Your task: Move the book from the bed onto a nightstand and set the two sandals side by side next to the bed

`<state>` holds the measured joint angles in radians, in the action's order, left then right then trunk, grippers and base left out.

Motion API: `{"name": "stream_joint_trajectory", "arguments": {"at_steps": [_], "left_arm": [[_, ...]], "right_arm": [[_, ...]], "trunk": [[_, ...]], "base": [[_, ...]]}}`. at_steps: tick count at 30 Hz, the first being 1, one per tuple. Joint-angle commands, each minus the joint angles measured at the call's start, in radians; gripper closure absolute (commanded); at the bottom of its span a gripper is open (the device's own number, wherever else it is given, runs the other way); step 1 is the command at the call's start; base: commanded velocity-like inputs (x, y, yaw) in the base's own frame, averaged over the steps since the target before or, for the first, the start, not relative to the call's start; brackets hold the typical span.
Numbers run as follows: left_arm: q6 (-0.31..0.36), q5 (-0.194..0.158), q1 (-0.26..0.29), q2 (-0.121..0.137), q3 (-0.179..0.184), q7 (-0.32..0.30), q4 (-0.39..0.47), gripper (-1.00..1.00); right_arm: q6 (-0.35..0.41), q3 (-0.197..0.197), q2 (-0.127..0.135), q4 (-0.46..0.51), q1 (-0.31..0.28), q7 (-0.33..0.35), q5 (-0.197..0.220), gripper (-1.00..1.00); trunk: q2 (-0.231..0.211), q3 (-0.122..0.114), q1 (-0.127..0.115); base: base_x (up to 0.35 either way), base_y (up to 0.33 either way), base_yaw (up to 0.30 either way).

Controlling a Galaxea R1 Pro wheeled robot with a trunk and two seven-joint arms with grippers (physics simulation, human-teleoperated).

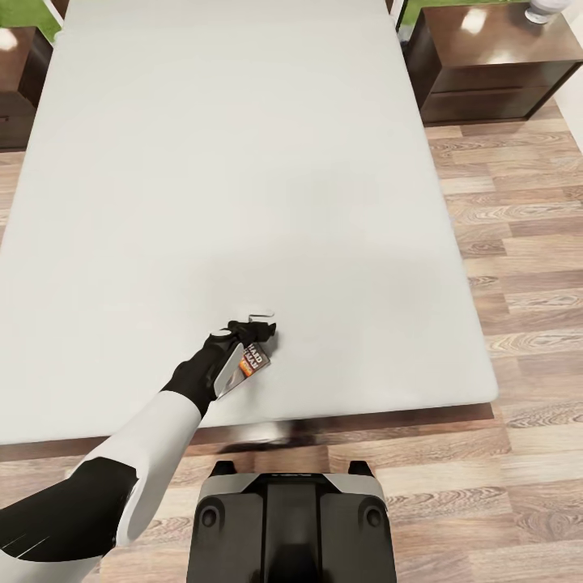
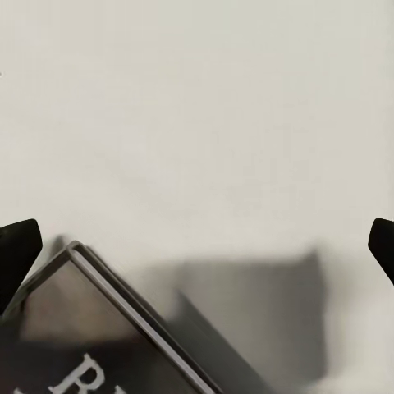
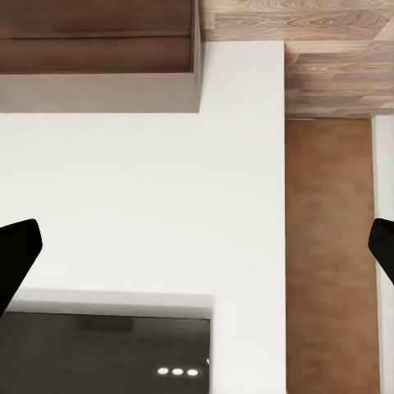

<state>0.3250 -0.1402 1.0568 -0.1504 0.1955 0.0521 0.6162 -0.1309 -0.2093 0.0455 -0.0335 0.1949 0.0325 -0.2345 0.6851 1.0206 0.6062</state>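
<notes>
- Near foot of bed: broad, flat pale-grey mattress, matte, smooth; dark wood frame edge just below, plank floor w/ grain at right.
- Far right by headboard: nightstand, dark brown, glossy top, drawer fronts; likely drop spot, well apart from book.
- Reaching over mattress: left gripper, black, at book's far end. Left wrist view has fingers spread wide beside book corner; looks released, grip not confirmed.
- Book: thin paperback, tilted, orange band, white lettering, sharp corner, casting shadow on mattress.
- Step: book pickup, early. Next calls for clamping thin edge firmly, lifting, then carrying to nightstand.
- Right gripper: tips wide apart, holding nothing.
</notes>
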Motion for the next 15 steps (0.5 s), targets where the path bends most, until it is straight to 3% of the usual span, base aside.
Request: {"name": "stream_joint_trajectory", "arguments": {"at_steps": [1,15], "left_arm": [[0.005,-0.010,0.000,0.001,0.004,0.005,0.001,-1.00],[0.004,-0.010,0.001,0.002,0.004,0.007,0.002,-1.00]], "right_arm": [[-0.006,-0.009,0.001,-0.002,0.000,0.003,-0.007,-1.00],[-0.006,-0.009,0.001,-0.002,0.000,0.002,-0.008,-1.00]], "trunk": [[0.001,0.000,0.000],[0.001,0.000,0.000]], "base": [[0.000,0.006,0.000],[0.000,0.098,0.000]]}}
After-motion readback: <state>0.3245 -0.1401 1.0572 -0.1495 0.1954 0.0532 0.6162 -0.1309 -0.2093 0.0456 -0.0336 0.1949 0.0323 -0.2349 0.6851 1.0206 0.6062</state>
